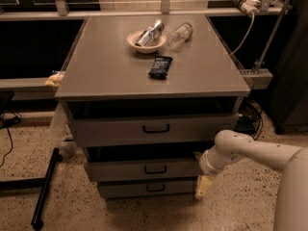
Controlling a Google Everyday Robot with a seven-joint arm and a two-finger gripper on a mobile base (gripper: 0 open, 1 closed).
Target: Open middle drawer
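Middle drawer (120,171), 2nd of 3 beneath the worktop (110,66), appears partly open; its black handle (155,169) is unheld. Gripper (203,186) hangs low beside the drawer's right end, apparently pulling it open. State of jaws: open.

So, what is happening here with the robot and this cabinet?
A one-arm robot is working at a grey cabinet with three drawers. Its gripper hangs low by the right end of the middle drawer, off to the side of that drawer's black handle, which nothing holds. On top are a bowl with a can in it, a bottle and a dark packet.
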